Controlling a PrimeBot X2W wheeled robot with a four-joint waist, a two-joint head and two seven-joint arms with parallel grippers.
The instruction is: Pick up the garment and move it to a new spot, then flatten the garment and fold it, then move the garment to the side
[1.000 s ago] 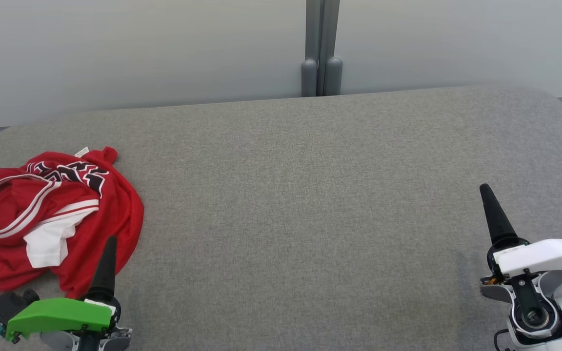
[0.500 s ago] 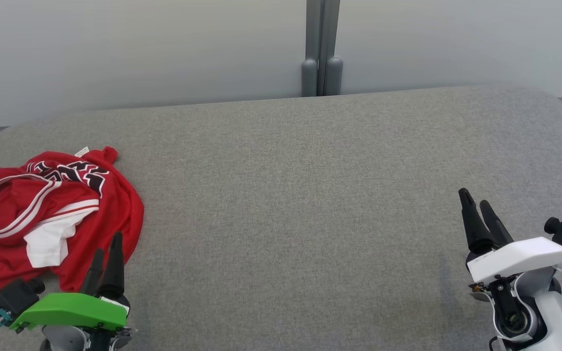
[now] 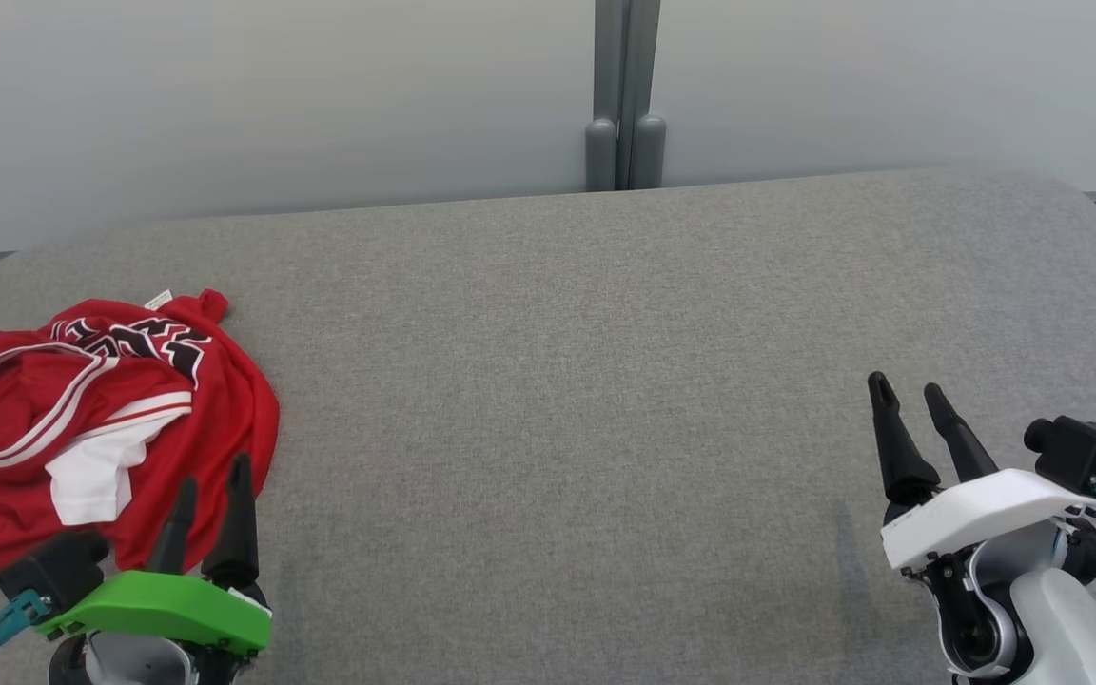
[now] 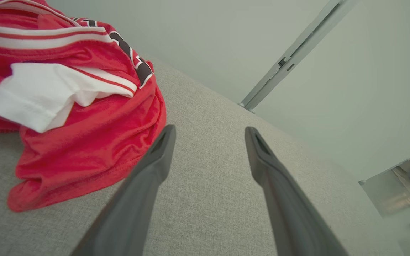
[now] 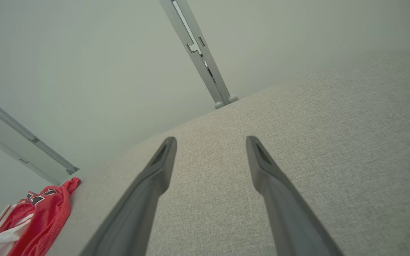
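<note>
The garment (image 3: 101, 419) is a red jersey with white trim and black lettering, lying crumpled at the left end of the grey padded table (image 3: 586, 400). My left gripper (image 3: 214, 476) is open just at the garment's near right edge, holding nothing. In the left wrist view the garment (image 4: 66, 106) lies left of the spread fingers of my left gripper (image 4: 208, 133), and its hem reaches close to the left finger. My right gripper (image 3: 908, 388) is open over bare table at the lower right, far from the garment. The right wrist view shows my right gripper (image 5: 210, 142) and the garment (image 5: 30, 220) at lower left.
A pale wall runs behind the table, with a grey vertical post (image 3: 626, 95) at its middle. The table's far edge (image 3: 548, 195) curves down at both ends. Wide bare fabric lies between the two grippers.
Both grippers have turned about their wrists, so each now shows two spread fingers instead of one. The right gripper has shifted left. The garment has not moved.
</note>
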